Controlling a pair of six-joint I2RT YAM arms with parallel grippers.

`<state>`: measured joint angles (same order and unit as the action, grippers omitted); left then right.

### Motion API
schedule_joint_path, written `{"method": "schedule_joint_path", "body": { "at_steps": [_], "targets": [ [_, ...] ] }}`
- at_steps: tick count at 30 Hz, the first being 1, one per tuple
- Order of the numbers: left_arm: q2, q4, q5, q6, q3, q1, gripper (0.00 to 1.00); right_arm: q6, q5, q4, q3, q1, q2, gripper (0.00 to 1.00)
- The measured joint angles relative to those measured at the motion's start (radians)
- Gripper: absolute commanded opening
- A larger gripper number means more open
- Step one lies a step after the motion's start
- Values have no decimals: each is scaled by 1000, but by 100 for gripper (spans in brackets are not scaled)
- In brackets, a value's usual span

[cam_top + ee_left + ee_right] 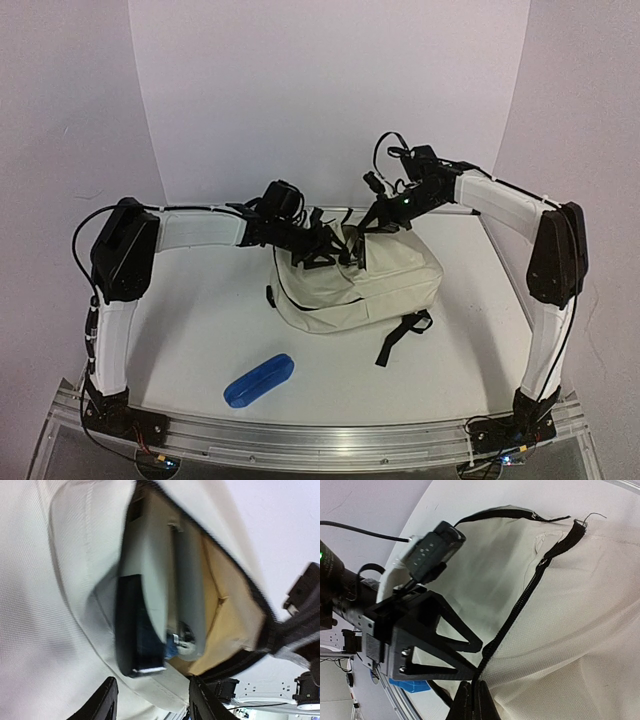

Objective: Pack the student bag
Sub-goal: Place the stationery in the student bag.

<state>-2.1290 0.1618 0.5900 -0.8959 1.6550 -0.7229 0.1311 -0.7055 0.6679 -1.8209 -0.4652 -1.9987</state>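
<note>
The student bag (365, 285), a cream fabric backpack with black zippers and straps, lies in the middle of the table. My right gripper (375, 222) is shut on the black zipper edge (512, 615) of the bag's opening and holds it up, as the right wrist view (475, 702) shows. My left gripper (325, 245) is open at the mouth of the bag, its fingers (105, 702) spread just outside the opening. Inside the bag (60, 580) I see a black flat object (135, 630), grey items (187, 595) and tan lining (235, 610).
A blue oblong pencil case (259, 380) lies on the table near the front left, apart from the bag. A black strap (400, 338) trails from the bag toward the front. White walls close off the back and sides.
</note>
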Motion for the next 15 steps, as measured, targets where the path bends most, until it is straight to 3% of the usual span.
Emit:
{"method": "schedule_joint_path", "body": {
  "at_steps": [2,5,15],
  "targets": [
    [23,-19,0,3,-17,4,44,-2,0,-2,4,0,0,0],
    [41,-12,-27,6,-21,8,24,-3,-1,-2,5,0,0,0],
    [-43,281,-161,91,221,14,9,-3,-3,-2,5,0,0,0]
  ]
}}
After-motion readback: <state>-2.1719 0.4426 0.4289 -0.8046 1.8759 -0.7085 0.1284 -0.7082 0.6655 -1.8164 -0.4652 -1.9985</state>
